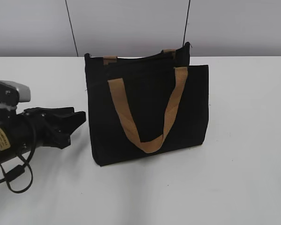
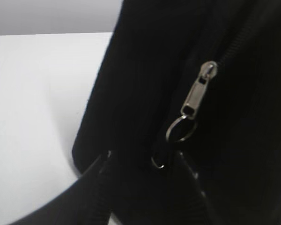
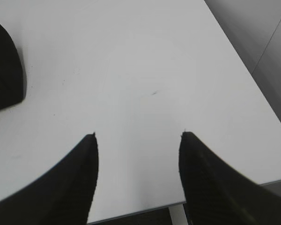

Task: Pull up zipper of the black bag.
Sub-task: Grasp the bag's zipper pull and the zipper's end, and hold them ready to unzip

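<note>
The black bag [image 1: 147,110] stands upright in the middle of the white table, its tan handles [image 1: 171,110] hanging down its front. In the left wrist view the silver zipper [image 2: 198,91] sits on the bag's side [image 2: 131,84], with its pull ring [image 2: 180,129] hanging below. My left gripper [image 2: 143,158] is open and close against that side, and a small ring [image 2: 159,161] shows just inside its right finger. In the exterior view it [image 1: 79,118] is at the bag's lower left edge. My right gripper [image 3: 138,136] is open and empty over bare table.
The white table [image 1: 243,154] runs around the bag, and a grey wall is behind it. In the right wrist view the table's edge [image 3: 267,122] runs along the right and a dark shape [image 3: 4,70] sits at the left border. The right arm is outside the exterior view.
</note>
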`<move>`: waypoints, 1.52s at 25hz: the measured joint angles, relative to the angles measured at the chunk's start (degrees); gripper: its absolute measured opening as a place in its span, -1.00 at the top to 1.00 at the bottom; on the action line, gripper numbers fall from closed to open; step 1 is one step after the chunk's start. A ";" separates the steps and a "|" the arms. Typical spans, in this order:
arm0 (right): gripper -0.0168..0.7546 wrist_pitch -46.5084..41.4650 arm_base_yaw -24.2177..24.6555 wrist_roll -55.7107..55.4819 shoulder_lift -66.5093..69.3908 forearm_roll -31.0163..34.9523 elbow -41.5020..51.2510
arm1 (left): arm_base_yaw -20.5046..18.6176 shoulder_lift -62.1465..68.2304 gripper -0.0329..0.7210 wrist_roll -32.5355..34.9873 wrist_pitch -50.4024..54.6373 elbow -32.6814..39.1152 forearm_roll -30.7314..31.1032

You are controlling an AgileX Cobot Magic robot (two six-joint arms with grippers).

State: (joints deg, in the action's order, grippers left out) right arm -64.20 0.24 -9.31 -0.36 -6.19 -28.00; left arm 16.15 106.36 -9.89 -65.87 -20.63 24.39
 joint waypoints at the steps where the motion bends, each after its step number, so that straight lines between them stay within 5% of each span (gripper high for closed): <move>1: -0.16 0.00 0.00 0.00 0.00 0.00 0.00 | 0.00 0.73 0.05 0.00 0.57 -1.18 1.16; 14: -0.16 0.00 0.00 0.00 0.00 0.00 0.00 | 0.00 3.27 -0.10 0.41 13.41 -11.97 14.36; 19: -0.16 0.00 0.00 0.00 0.00 0.00 0.00 | 0.00 3.27 -0.07 0.45 14.56 -13.54 15.01; 26: -0.16 0.00 0.00 0.00 0.00 0.00 0.00 | 0.00 3.27 0.23 0.45 15.08 -13.71 16.93; 38: -0.16 0.00 0.00 0.00 0.00 0.00 0.00 | 0.00 3.27 0.26 0.45 15.34 -13.71 17.18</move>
State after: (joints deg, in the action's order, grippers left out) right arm -64.20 0.24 -9.31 -0.36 -6.19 -28.00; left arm 16.15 109.63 -9.44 -50.53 -34.34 41.57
